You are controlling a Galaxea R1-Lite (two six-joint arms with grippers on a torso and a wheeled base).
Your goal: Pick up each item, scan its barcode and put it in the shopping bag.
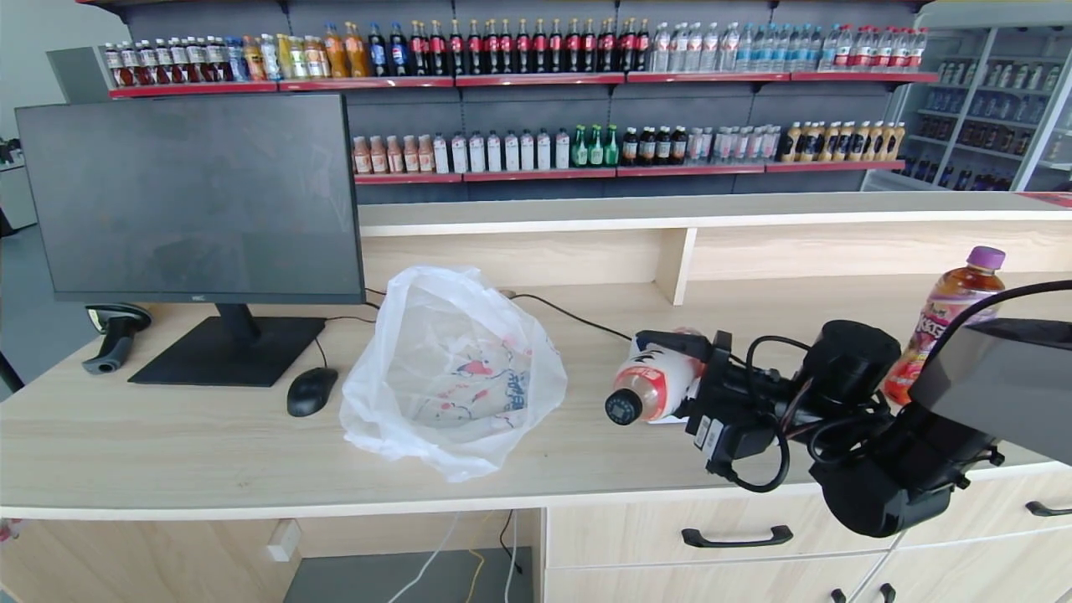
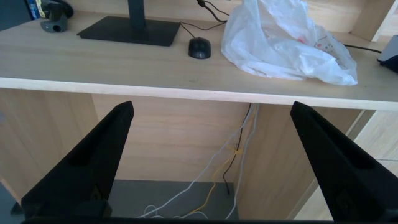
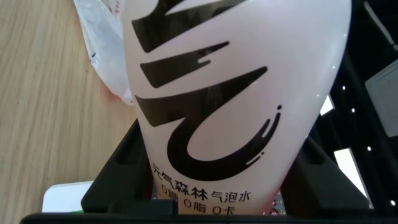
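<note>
Clamping the white bottle (image 1: 649,385) sideways across its body in the right gripper (image 1: 677,381), over the counter (image 1: 167,444), cap pointing toward the shopping bag (image 1: 452,368). Judging it stiff, smooth, likely slippery, weighty if full; favouring this mid-body hold. Holding the left gripper (image 2: 211,112) spread and empty in front of the counter's front edge. Finding open counter between bottle and bag; noting the scanner (image 1: 113,335) well apart, beside the monitor (image 1: 193,197).

The light wooden bench (image 1: 167,444) carries a monitor (image 1: 191,201) on its stand, a scanner (image 1: 113,335) beside it, a mouse (image 1: 311,391), a white shopping bag (image 1: 452,368) and, far right, an upright bottle (image 1: 950,310).
</note>
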